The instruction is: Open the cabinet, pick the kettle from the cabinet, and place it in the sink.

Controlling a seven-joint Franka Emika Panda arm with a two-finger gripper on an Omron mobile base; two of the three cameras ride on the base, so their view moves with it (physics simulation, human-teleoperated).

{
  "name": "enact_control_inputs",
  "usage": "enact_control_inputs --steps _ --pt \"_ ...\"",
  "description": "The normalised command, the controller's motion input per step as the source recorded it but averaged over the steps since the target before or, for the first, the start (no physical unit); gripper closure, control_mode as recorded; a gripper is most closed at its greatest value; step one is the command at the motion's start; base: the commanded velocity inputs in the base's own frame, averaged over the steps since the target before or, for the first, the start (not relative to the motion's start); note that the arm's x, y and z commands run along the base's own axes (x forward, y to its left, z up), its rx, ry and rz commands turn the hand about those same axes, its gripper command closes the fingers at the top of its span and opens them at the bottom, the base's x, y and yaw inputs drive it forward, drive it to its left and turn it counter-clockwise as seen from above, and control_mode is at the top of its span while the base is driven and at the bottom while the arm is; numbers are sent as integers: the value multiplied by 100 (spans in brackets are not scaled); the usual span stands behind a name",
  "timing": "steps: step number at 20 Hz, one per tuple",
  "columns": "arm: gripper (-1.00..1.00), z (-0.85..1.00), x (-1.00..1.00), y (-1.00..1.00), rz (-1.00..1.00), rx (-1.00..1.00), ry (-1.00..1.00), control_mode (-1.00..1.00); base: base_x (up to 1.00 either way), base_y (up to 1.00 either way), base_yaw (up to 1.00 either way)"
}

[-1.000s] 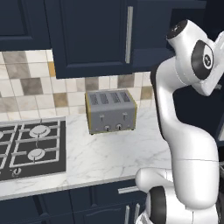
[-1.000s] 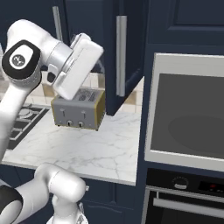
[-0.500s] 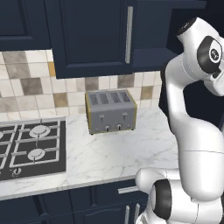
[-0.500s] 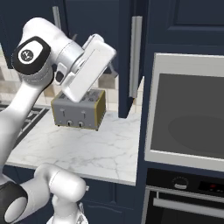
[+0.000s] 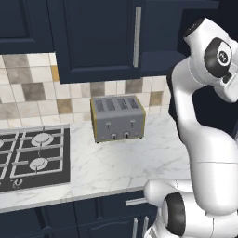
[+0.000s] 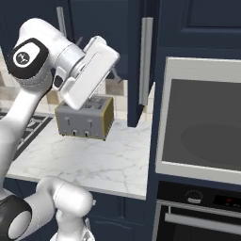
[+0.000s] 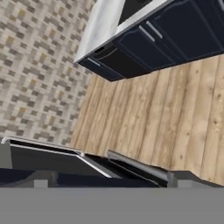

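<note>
Hand view: the gripper [image 7: 113, 183] is released, its two fingertips [image 7: 41, 183] standing wide apart at the bottom edge with nothing between them. Past them lie a wood floor [image 7: 166, 113], a row of low navy cabinets [image 7: 175, 35] under a pale top, and a wall of small tiles [image 7: 35, 65]. A dark panel with a silver bar crosses just ahead of the tips; what it belongs to cannot be told.

In the right base view the white hand hangs in the air above and in front of the toaster [image 6: 84, 120], clear of it. The hand is tilted, with its upper end towards the cabinet [image 6: 101, 21]. It touches neither the doors nor the long silver handle [image 6: 146, 61] to the right of the toaster.

The cabinet is on the wall directly above the toaster, and its door with the long silver handle is partly open. From the left base view, one vertical bar handle sits above the toaster's right end. Whatever the cabinet holds is hidden behind the doors.

The toaster stands on the marble counter [image 5: 116, 162], its back near the tiled splashback [image 5: 28, 93]. A black gas hob [image 5: 32, 155] is set into the counter just left of the toaster. Well to the toaster's right, a built-in oven [image 6: 202, 127] with a dark glass front stands in a tall navy unit. A second appliance front [image 6: 197, 221] with knobs and a bar handle sits below that oven.
</note>
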Motion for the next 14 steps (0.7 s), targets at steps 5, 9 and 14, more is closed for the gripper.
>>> enact_control_inputs --steps 5,9,14 --pt "-100 1 0 48 6 -11 9 -100 0 0 0" --pt "-100 5 -2 54 14 -19 14 -100 0 0 0" --pt "-100 7 -9 52 23 -22 20 -100 0 0 0"
